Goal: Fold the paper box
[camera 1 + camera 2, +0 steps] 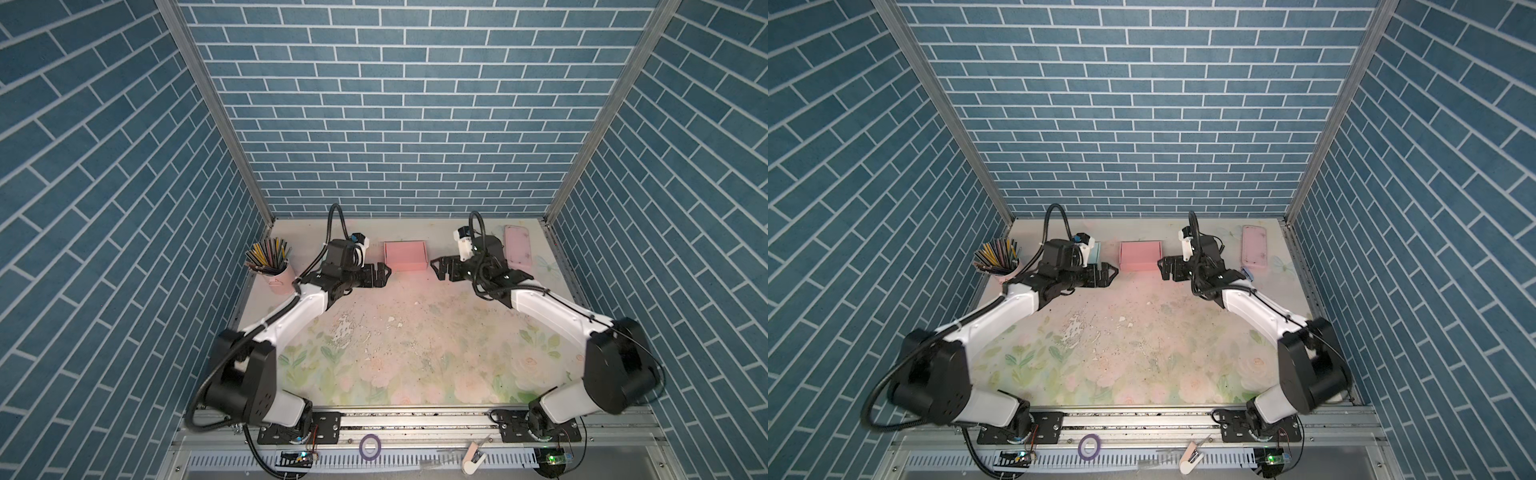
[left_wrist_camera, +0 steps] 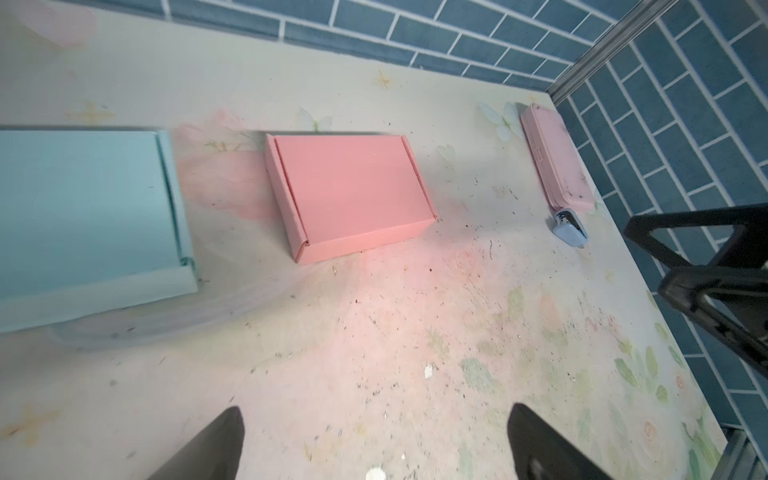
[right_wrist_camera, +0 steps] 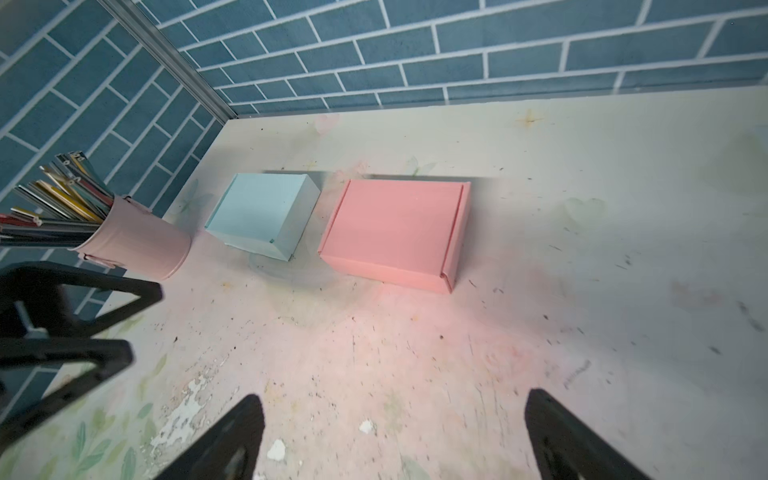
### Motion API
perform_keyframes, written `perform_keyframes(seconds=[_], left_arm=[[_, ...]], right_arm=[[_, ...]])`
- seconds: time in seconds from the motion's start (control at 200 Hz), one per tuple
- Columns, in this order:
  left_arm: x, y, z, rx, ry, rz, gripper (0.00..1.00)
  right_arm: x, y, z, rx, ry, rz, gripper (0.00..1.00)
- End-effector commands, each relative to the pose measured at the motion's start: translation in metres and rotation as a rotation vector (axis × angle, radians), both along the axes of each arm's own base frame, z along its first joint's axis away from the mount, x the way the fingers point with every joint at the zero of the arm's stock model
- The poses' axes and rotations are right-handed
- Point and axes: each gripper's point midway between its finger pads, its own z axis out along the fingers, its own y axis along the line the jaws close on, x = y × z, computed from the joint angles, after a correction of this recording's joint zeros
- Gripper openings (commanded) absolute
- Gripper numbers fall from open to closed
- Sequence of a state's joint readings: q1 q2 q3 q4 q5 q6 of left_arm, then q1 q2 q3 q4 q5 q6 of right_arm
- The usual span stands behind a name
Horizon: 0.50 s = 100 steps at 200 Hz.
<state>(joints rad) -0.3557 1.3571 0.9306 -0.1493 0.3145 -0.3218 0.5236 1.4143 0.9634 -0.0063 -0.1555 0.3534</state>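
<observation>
The pink paper box (image 1: 405, 255) (image 1: 1140, 256) lies closed on the floral table near the back wall, lid down and flaps tucked in. In the wrist views the paper box (image 2: 353, 187) (image 3: 395, 228) rests flat, untouched. My left gripper (image 1: 386, 272) (image 1: 1115, 272) (image 2: 374, 409) hovers just left of and in front of the box, open and empty. Opposite it, just right of the box, my right gripper (image 1: 435, 269) (image 1: 1160, 268) (image 3: 395, 395) stands open with nothing between its fingers. Both grippers point toward each other with a gap between them.
A light blue box (image 2: 83, 216) (image 3: 262, 216) sits left of the pink one, behind the left wrist. A pink cup of pencils (image 1: 270, 266) stands at the left edge. A pink case (image 1: 517, 247) and a small blue stapler (image 2: 569, 226) lie at the back right.
</observation>
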Motion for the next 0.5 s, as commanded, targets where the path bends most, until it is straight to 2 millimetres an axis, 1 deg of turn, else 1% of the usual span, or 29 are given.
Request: perform_keyframes(seconds=[0.0, 0.1, 0.21, 0.235, 0.245, 0.275, 0.375, 0.45, 0.495], left_arm=[[-0.034, 0.028, -0.005, 0.084, 0.006, 0.051, 0.99], [-0.057, 0.049, -0.005, 0.122, -0.002, 0.101, 0.99], [-0.077, 0.065, -0.013, 0.137, 0.014, 0.158, 0.99], [-0.08, 0.067, -0.01, 0.132, 0.004, 0.161, 0.99], [-0.084, 0.068, -0.017, 0.138, 0.017, 0.16, 0.99], [-0.09, 0.071, -0.02, 0.142, 0.021, 0.16, 0.99], [-0.101, 0.091, -0.025, 0.195, 0.027, 0.235, 0.99], [-0.106, 0.11, -0.027, 0.242, 0.025, 0.323, 1.0], [-0.108, 0.118, -0.027, 0.263, 0.013, 0.354, 0.99]], right_arm=[[-0.027, -0.033, -0.003, -0.085, -0.044, -0.049, 0.99], [-0.05, -0.061, -0.014, -0.127, -0.047, -0.108, 0.99], [-0.065, -0.085, -0.022, -0.169, -0.05, -0.168, 0.99], [-0.067, -0.089, -0.023, -0.175, -0.054, -0.178, 0.99], [-0.068, -0.09, -0.023, -0.177, -0.057, -0.18, 0.99], [-0.07, -0.094, -0.023, -0.183, -0.067, -0.191, 0.99], [-0.073, -0.109, -0.02, -0.206, -0.108, -0.247, 0.99], [-0.074, -0.128, -0.019, -0.245, -0.143, -0.327, 0.99], [-0.075, -0.142, -0.019, -0.277, -0.161, -0.387, 0.99]])
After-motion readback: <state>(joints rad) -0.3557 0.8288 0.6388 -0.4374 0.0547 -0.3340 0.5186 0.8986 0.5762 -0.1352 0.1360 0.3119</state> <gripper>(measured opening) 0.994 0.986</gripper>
